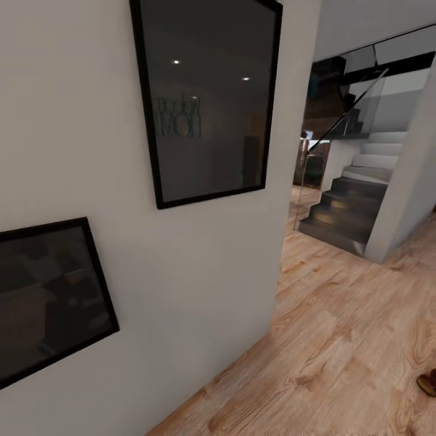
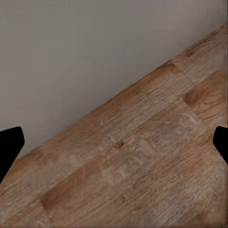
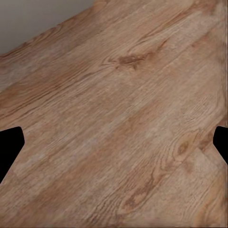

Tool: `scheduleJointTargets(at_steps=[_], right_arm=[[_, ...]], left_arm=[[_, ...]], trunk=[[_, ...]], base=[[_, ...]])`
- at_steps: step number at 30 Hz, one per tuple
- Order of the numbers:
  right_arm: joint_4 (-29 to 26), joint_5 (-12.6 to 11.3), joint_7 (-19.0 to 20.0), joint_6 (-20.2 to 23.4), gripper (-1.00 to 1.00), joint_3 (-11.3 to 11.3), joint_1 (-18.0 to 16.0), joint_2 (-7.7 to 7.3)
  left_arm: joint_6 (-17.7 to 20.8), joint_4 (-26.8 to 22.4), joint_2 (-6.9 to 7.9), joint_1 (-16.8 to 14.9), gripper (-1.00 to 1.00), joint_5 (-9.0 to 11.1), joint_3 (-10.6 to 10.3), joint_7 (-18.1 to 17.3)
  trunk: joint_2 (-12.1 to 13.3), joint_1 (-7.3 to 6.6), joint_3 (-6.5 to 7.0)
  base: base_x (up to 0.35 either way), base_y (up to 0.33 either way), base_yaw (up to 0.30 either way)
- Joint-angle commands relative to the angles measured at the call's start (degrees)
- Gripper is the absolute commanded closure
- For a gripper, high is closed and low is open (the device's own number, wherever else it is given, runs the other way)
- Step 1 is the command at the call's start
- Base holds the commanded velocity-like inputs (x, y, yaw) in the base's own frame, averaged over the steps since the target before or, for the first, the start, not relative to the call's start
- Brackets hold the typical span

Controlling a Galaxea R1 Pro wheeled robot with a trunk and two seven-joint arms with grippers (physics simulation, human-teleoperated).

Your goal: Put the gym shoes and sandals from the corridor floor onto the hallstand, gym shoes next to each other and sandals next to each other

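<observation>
- Brown leather sandal (image 1: 427, 384) seen at head view's right edge, on light wood-plank floor (image 1: 339, 339).
- L gripper (image 2: 114, 147) & R gripper (image 3: 114, 147): both spread, nothing held, over bare planks; sandal's position rel. to either can't be told.

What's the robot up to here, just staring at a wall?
Pretty much: it is on its way and handling nothing. Its head camera faces a pale wall with two dark framed pictures, a staircase beyond. Both grippers, left and right, are open and empty above the wood-plank corridor floor. A brown thing, perhaps one of the sandals, peeks in at the picture's right edge, lying on the floor.
</observation>
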Motion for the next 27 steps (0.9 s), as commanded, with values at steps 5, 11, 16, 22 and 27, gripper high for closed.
scheduleJointTargets(at_steps=[5, 11, 16, 22, 27], right_arm=[[0.04, -0.6, -0.04, -0.21, -1.0, 0.12, -0.05, -0.02], [0.03, -0.6, -0.04, -0.21, -1.0, 0.07, -0.05, -0.02], [0.01, -0.62, -0.04, -0.21, -1.0, 0.07, -0.05, -0.02], [-0.01, -0.66, -0.04, -0.21, -1.0, 0.06, -0.05, -0.02], [-0.02, -0.65, -0.04, -0.21, -1.0, 0.06, -0.05, -0.02]], left_arm=[[-0.17, 0.02, 0.01, -0.04, -1.0, 0.02, 0.0, -0.05], [-0.17, 0.02, -0.06, -0.04, -1.0, 0.1, 0.0, -0.41], [-0.11, 0.02, -0.13, -0.05, -1.0, 0.11, 0.05, -0.49], [-0.1, 0.02, -0.1, -0.05, -1.0, 0.11, 0.1, -0.49], [-0.15, 0.02, -0.06, -0.03, -1.0, 0.08, 0.03, -0.6]], trunk=[[-0.03, 0.0, -0.06], [-0.03, 0.0, -0.06], [-0.03, 0.0, -0.06], [-0.03, 0.0, -0.06], [-0.03, 0.0, -0.06]], base=[[0.001, -0.001, -0.284], [0.0, 0.0, -0.284], [0.0, 0.0, -0.284], [0.0, 0.0, -0.284], [0.0, 0.0, -0.284]])
